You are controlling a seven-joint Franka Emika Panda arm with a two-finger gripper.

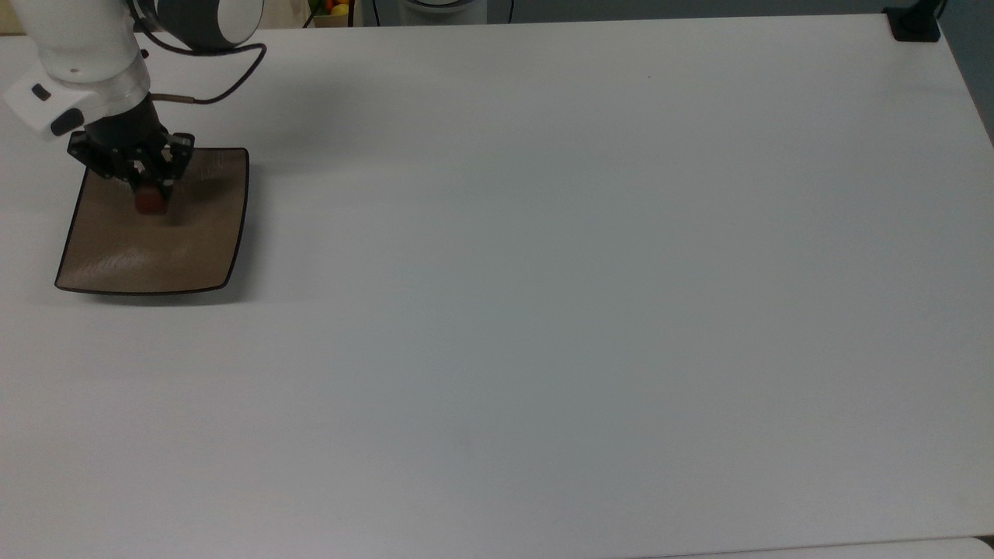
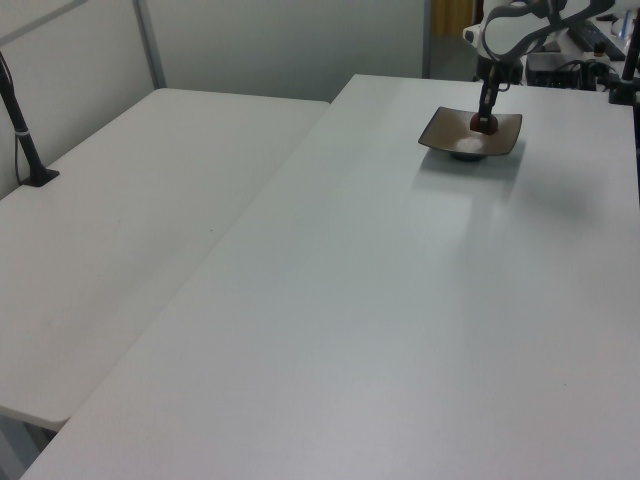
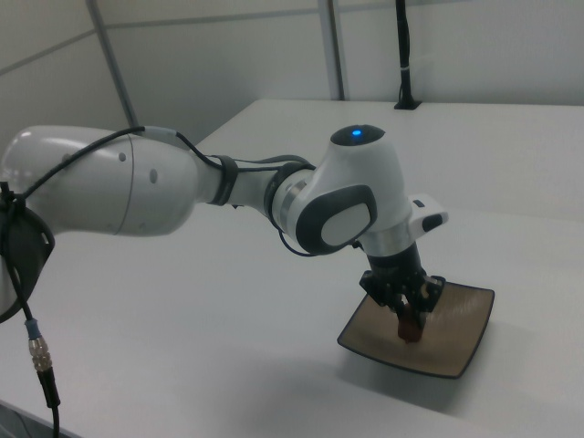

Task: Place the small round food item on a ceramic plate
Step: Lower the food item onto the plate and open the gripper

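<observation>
The square tan-brown ceramic plate (image 1: 155, 241) with a dark rim lies near the top view's left edge on the white table; it also appears as the plate (image 2: 500, 140) and the plate (image 3: 456, 333). The small round food item (image 1: 150, 200), a dark reddish-brown lump, hangs over the plate's upper half, held between the fingers of my gripper (image 1: 147, 196). In the right view the gripper (image 3: 410, 324) points straight down with the food item (image 3: 410, 330) just above the plate's surface. In the left view the food item (image 2: 479, 124) sits low over the plate.
The white table (image 1: 543, 272) stretches wide to the top view's right of the plate. A black mount (image 1: 915, 23) stands at its far right corner. A second white table (image 2: 130, 220) adjoins in the left view, with a black post (image 2: 25, 140).
</observation>
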